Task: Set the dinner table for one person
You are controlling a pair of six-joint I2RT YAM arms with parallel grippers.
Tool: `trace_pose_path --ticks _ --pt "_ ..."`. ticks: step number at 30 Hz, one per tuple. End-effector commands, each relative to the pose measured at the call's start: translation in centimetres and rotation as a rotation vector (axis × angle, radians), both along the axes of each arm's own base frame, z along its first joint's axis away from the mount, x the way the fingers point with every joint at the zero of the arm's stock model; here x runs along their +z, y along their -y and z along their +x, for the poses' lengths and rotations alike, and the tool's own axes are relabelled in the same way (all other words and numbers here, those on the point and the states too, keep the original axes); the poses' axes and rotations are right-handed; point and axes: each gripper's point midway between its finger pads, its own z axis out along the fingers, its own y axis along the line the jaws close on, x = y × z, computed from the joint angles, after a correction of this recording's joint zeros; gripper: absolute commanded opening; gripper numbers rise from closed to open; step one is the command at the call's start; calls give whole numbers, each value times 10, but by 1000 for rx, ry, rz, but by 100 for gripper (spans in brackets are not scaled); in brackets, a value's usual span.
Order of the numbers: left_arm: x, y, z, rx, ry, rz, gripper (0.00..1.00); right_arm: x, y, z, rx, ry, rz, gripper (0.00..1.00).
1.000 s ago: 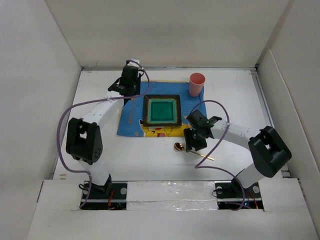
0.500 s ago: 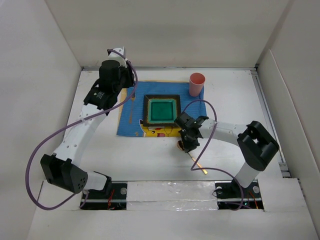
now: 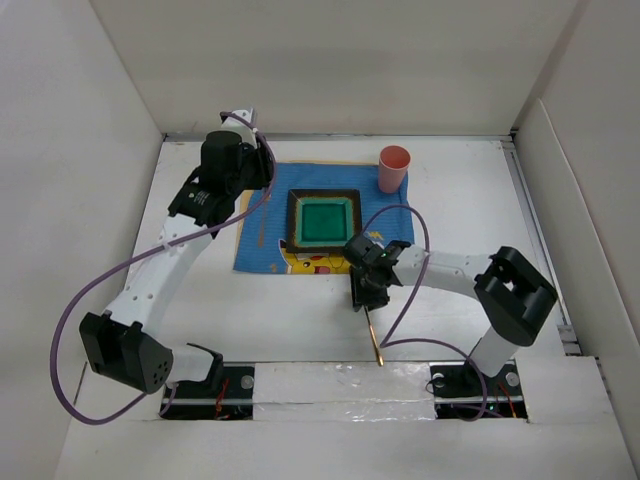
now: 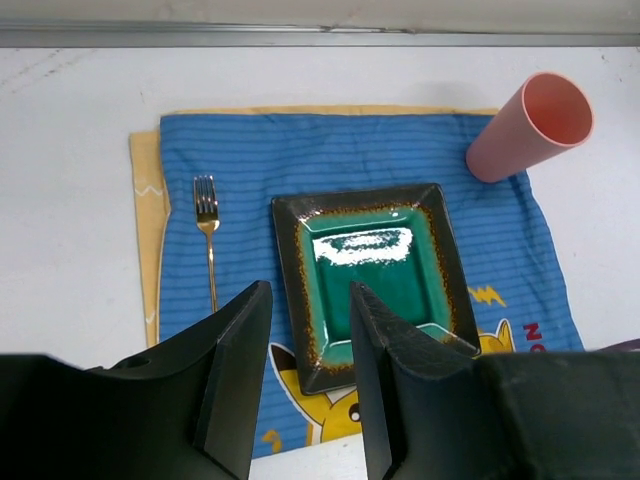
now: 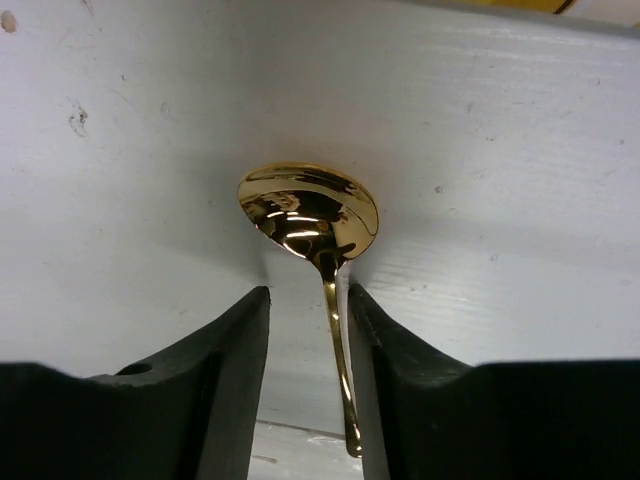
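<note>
Bright, flat overhead light, nothing dim.
Only soft, faint shadows on the white table [image 3: 300, 320]; blown-out glare streak on the green plate [image 4: 365, 245], sharp mirror hotspots on the gold spoon [image 5: 308, 210]; top view kinda low-res and soft, wrist views crisper.

The spoon [image 5: 310, 215] between the right jaws is gold metal, polished like a mirror. The table [image 5: 120, 80] under it is matt white, lightly scuffed. Ahead of the left jaws, the plate [image 4: 375, 270] has a glossy green glaze and a speckled brown rim. The placemat [image 4: 250, 150] is striped cloth, the fork [image 4: 207, 235] is shiny gold metal, and the cup [image 4: 530, 125] looks like matt pink plastic.
</note>
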Motion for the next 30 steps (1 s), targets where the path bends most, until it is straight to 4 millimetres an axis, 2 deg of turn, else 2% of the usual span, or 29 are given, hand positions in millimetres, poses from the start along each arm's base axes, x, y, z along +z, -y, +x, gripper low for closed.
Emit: trace_pose_path --ticks 1,4,10,13,14,17,20,23,25,27,28,29,30 --pt "15 2 -12 -20 33 -40 34 -13 14 -10 -38 19 -55 44" --pt "15 0 -17 -15 28 -42 34 -13 12 -20 -34 41 -55 43" --pt "12 -1 -23 -8 9 -62 34 -37 25 -35 -31 37 -169 33" --pt "11 -1 -24 -9 8 -60 34 -46 29 -35 -26 64 -245 11" --pt "12 -1 -25 -8 10 -62 34 -46 27 -35 -23 72 -258 0" --pt "13 -2 -27 -8 14 -64 34 -29 22 -21 -33 137 -249 0" --pt "12 -4 -32 -10 18 -61 34 7 17 6 -42 207 -200 0" --pt "7 -5 -35 -9 12 -62 34 46 18 44 -62 280 -173 0" --pt "5 -6 -36 -8 11 -64 34 62 31 69 -98 314 -190 0" --pt "4 -6 -37 -8 11 -63 34 79 32 96 -106 356 -173 0" --pt "3 -6 -37 -8 10 -62 34 84 43 115 -148 376 -172 0" --pt "4 -3 -39 -18 12 -62 34 92 43 130 -140 399 -172 0" --pt "3 -5 -38 -12 12 -56 34 91 53 149 -153 417 -185 0"
